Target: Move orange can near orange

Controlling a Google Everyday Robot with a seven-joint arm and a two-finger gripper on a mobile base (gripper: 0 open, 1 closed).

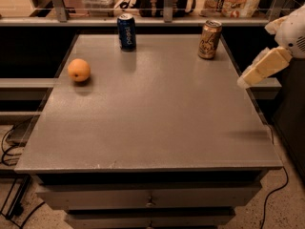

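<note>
Bronze-orange and upright, the orange can point(209, 39) is found left of and beyond the claw point(248, 78), opening untellable, at the tabletop point(152, 123) right edge.

Gripper point(248, 78), far rt: cream, blocky, w/ white rounded arm shell point(294, 30).

Looking down on a grey surface point(152, 123). Finding the orange can point(209, 39) standing upright near its far right edge, the orange point(79, 70) resting well apart at the left, a blue Pepsi can point(127, 31) standing at the back between them. Seeing the gripper point(247, 78) hovering beside the right edge, apart from the orange can.
</note>
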